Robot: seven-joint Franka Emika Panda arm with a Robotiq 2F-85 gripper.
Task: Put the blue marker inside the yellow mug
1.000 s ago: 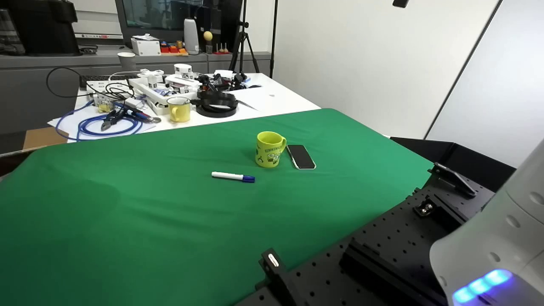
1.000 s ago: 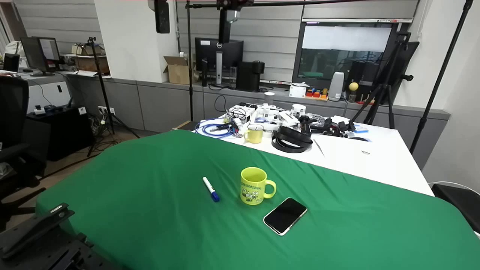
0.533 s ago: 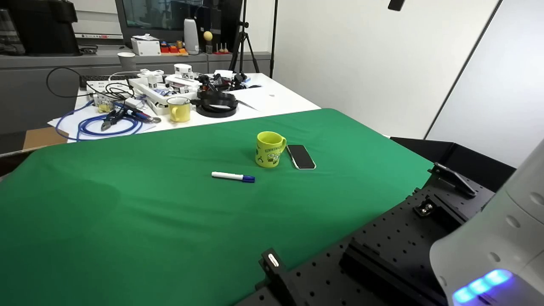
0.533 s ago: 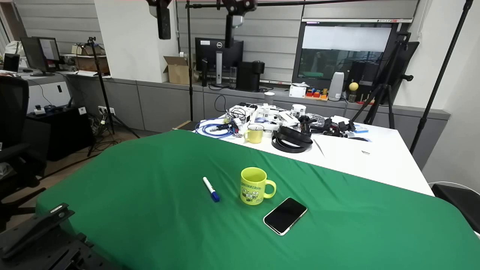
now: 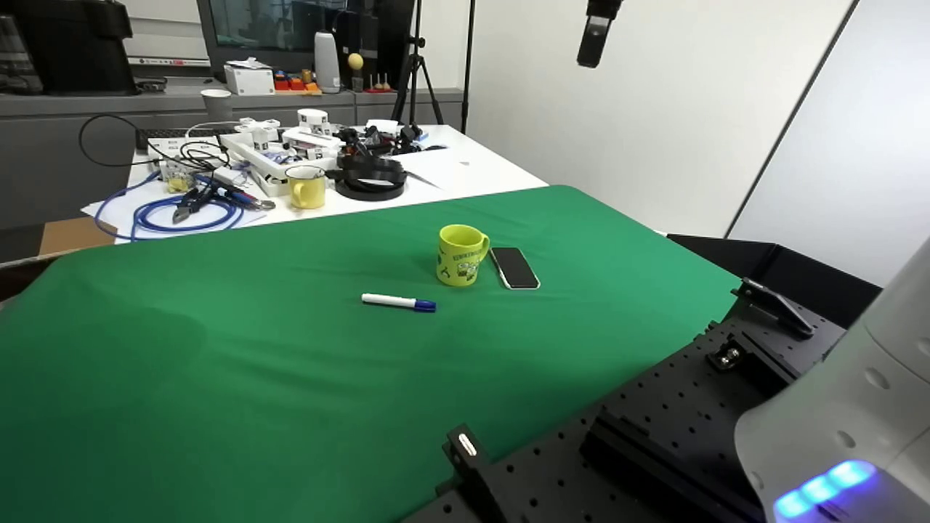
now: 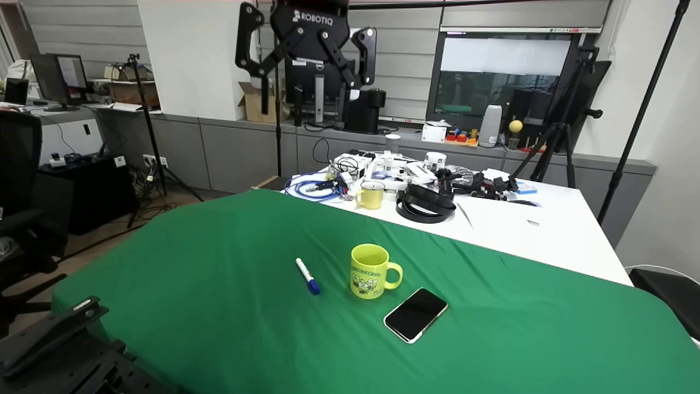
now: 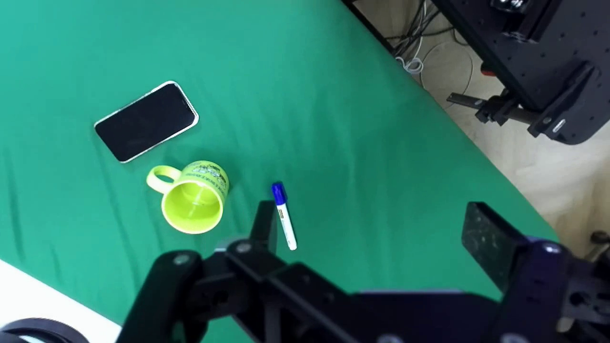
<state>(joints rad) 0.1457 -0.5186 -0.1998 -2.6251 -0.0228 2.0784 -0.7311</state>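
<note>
The blue marker, white-barrelled with a blue cap, lies flat on the green cloth in both exterior views [image 5: 398, 302] [image 6: 308, 276] and in the wrist view [image 7: 285, 216]. The yellow mug [image 6: 367, 276], with a printed greenish picture, stands upright beside it, its opening up; it also shows in an exterior view [image 5: 458, 261] and in the wrist view [image 7: 205, 176]. My gripper [image 6: 304, 115] is open and empty, high above the cloth. In the wrist view the gripper [image 7: 371, 206] has its jaws wide apart; the marker appears near the left finger, well below it.
A dark phone [image 6: 416, 316] lies by the mug's handle side. Behind the cloth, a white table [image 5: 501, 171] bears a paler yellow cup [image 5: 308, 192], cables, tools and black rings. The black perforated robot base [image 5: 654, 428] borders the cloth.
My gripper has come down from the top edge into view in both exterior views, moving left in one of them. It stays open. The marker, mug and phone have not moved.
</note>
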